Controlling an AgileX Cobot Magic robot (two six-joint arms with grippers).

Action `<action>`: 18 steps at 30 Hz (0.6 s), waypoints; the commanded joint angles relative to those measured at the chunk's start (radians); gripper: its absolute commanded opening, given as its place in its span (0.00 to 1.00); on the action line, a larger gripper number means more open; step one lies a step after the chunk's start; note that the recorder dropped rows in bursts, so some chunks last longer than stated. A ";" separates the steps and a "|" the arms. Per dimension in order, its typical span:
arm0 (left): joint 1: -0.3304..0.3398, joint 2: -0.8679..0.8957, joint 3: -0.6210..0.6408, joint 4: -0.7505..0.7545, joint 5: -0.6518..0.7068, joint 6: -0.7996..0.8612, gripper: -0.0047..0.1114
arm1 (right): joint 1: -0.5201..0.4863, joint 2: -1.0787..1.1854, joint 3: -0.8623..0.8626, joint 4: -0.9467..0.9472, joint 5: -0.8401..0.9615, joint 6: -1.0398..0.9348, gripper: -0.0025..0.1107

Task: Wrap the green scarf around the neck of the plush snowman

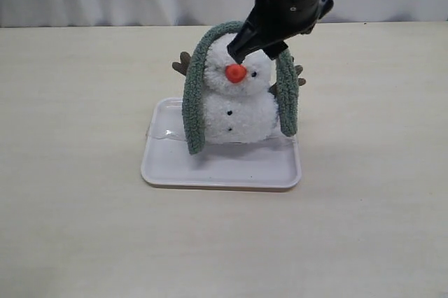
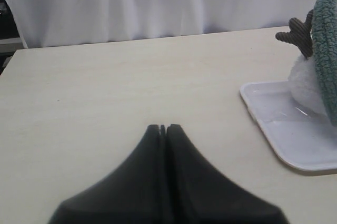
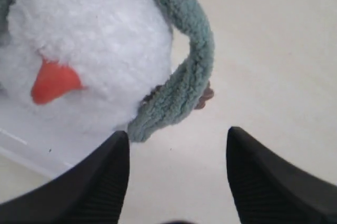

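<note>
Exterior view: scarf point(image 1: 193, 102) drapes over snowman point(image 1: 238, 112) near far edge of counter point(image 1: 84, 228), 2 ends free for crossing; right gripper point(image 3: 178, 132) hovers spread wide, empty; left gripper point(image 2: 163, 128) clamped together, empty.

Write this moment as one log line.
green scarf: draped over head of plush snowman | right pincer: open near head | left pincer: shut, aside
</note>
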 commanded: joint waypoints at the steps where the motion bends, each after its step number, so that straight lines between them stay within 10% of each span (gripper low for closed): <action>1: -0.008 -0.003 0.003 -0.005 -0.012 -0.003 0.04 | -0.048 -0.079 0.165 0.074 -0.052 -0.009 0.49; 9: -0.008 -0.003 0.003 -0.005 -0.012 -0.003 0.04 | -0.194 -0.157 0.580 0.339 -0.683 -0.071 0.57; 18: -0.008 -0.003 0.003 -0.003 -0.012 -0.003 0.04 | -0.248 -0.019 0.602 0.193 -0.760 0.033 0.52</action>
